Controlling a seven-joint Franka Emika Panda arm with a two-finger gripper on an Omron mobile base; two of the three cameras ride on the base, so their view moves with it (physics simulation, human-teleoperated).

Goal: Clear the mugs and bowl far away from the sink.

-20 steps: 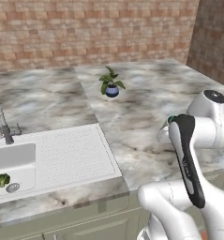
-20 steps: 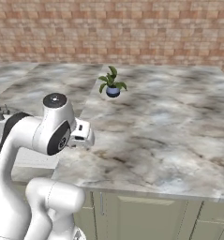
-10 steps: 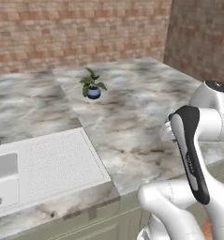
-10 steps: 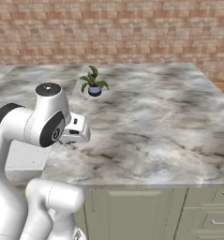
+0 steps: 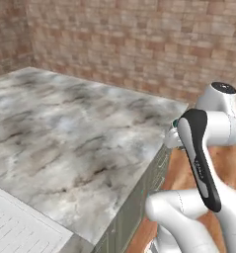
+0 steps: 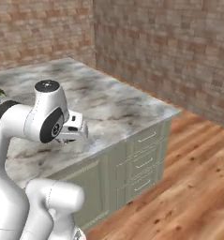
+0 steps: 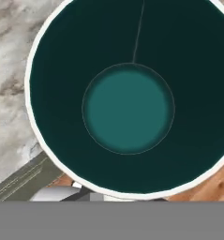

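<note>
1 mug [image 7: 127, 108] in sight: teal-green inside, white rim. Hand view looks straight down its open mouth, so the mug's axis runs along the gripper's; handle not visible. Jaws clenched on the mug. It hangs over the countertop [image 5: 85, 143] edge near the far corner, marble on one side, wood floor [image 6: 188, 187] on the other. 1 ribbed drainboard [image 5: 16, 230] corner shows at the counter's near edge.
</note>
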